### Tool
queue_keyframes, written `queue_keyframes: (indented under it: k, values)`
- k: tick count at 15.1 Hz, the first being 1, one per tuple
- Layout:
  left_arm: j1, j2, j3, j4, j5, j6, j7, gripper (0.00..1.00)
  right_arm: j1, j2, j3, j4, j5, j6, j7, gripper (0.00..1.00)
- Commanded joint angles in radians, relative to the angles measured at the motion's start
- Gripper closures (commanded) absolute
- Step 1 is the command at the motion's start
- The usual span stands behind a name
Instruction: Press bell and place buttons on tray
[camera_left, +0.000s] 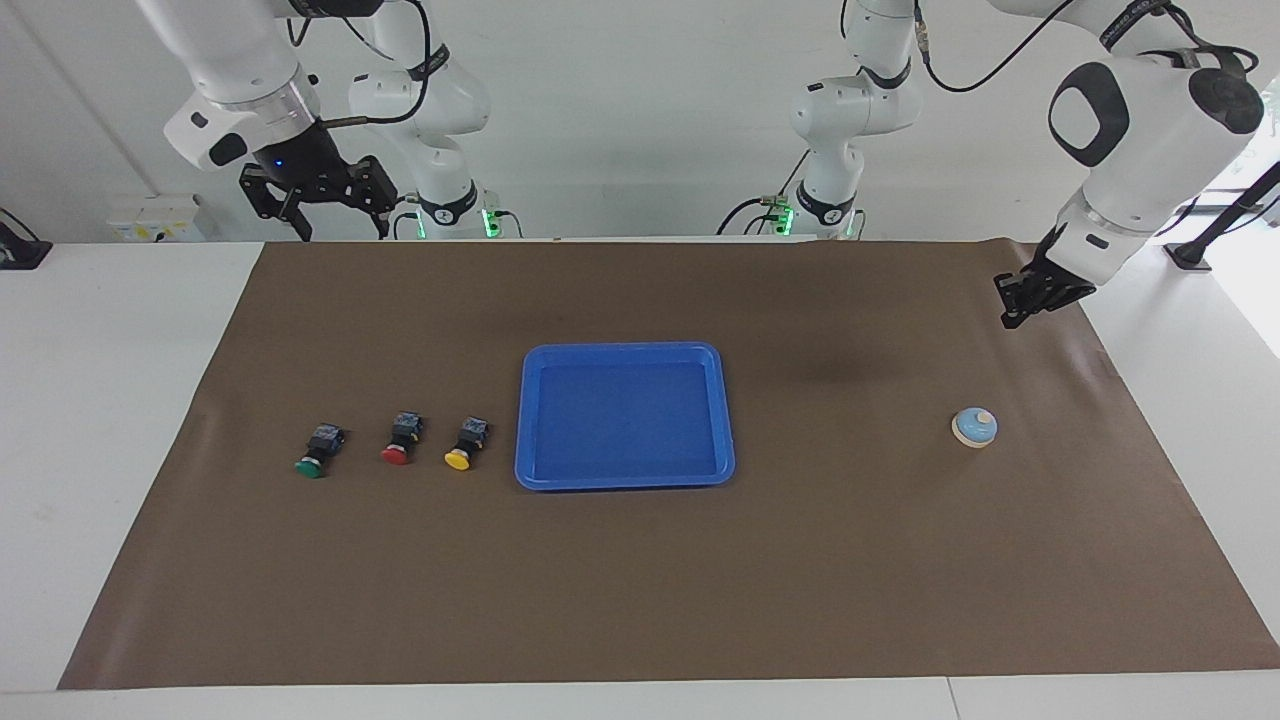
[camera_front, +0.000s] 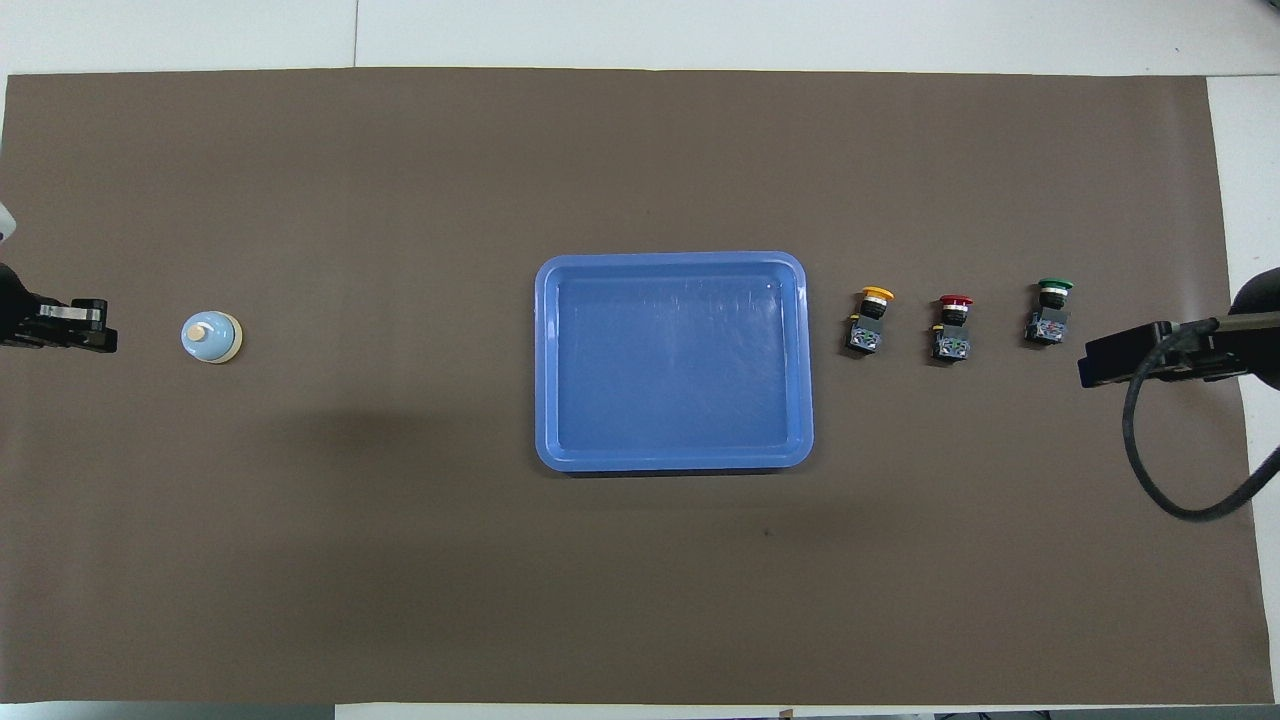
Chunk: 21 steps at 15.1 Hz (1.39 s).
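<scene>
The light-blue bell (camera_left: 974, 427) (camera_front: 211, 337) stands on the brown mat toward the left arm's end. My left gripper (camera_left: 1010, 320) (camera_front: 106, 340) hangs in the air beside it, fingers together, not touching it. The blue tray (camera_left: 625, 349) (camera_front: 670, 258) lies mid-table with nothing in it. The yellow button (camera_left: 465, 444) (camera_front: 870, 318), red button (camera_left: 401, 440) (camera_front: 952, 326) and green button (camera_left: 318, 450) (camera_front: 1048, 312) lie in a row beside the tray toward the right arm's end. My right gripper (camera_left: 342, 232) (camera_front: 1085, 372) is open and empty, held high over the mat's edge near the green button.
The brown mat (camera_left: 640, 580) covers most of the white table. A black cable (camera_front: 1160, 480) hangs from the right arm over the mat. A small white box (camera_left: 155, 218) sits off the mat near the right arm's base.
</scene>
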Motion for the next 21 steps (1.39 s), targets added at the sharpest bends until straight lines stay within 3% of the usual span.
queue_keyframes:
  k: [1,4,7,18,21]
  values:
    - [0.03,0.04,-0.004,-0.054,0.003,0.109,0.036,0.97,-0.021,-0.014,0.008,-0.01,0.015,-0.007,-0.025,0.0]
    - [0.05,0.1,-0.004,-0.086,0.003,0.225,0.036,0.97,-0.021,-0.014,0.008,-0.01,0.015,-0.007,-0.025,0.0]
    - [0.054,0.106,-0.004,-0.167,0.003,0.35,0.038,0.97,-0.021,-0.014,0.008,-0.01,0.015,-0.007,-0.025,0.0]
    - [0.044,0.223,-0.004,-0.18,0.003,0.462,0.035,0.94,-0.021,-0.014,0.008,-0.01,0.015,-0.007,-0.025,0.0]
    - [0.042,0.244,-0.004,-0.18,0.003,0.48,0.035,0.88,-0.039,-0.014,0.006,-0.01,0.015,-0.007,-0.027,0.0]
